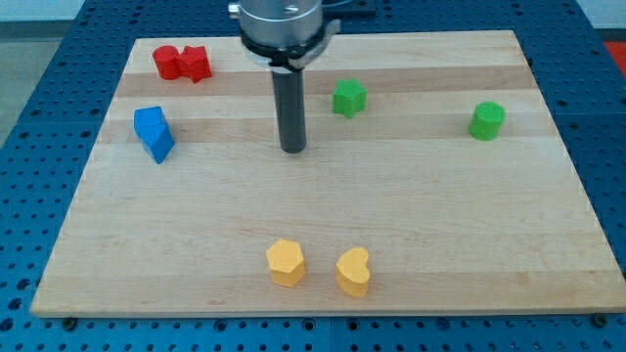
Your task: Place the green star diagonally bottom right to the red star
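The green star lies on the wooden board right of centre near the view's top. Two red blocks touch at the top left: a rounder one and the red star to its right. My tip rests on the board, down and to the left of the green star, with a clear gap between them. The red star is far to the upper left of my tip.
A green cylinder-like block sits at the right. Two blue blocks sit at the left. A yellow hexagon and a yellow heart lie near the bottom edge. The board rests on a blue perforated table.
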You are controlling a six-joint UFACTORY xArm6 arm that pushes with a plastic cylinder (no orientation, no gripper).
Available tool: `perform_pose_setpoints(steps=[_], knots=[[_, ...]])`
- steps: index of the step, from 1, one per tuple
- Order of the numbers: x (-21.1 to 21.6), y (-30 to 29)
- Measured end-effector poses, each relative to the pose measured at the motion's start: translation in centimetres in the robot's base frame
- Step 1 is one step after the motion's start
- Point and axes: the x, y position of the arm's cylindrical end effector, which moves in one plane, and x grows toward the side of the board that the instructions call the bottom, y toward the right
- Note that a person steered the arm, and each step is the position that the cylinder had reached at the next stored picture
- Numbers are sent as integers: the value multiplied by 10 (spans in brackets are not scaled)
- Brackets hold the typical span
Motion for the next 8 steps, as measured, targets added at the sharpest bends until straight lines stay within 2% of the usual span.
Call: perform_pose_setpoints(steps=[1,2,3,6,7,8], knots=[[-86,-2],[-147,3],[-140,11],[-94,142],[-109,167],[-149,143]])
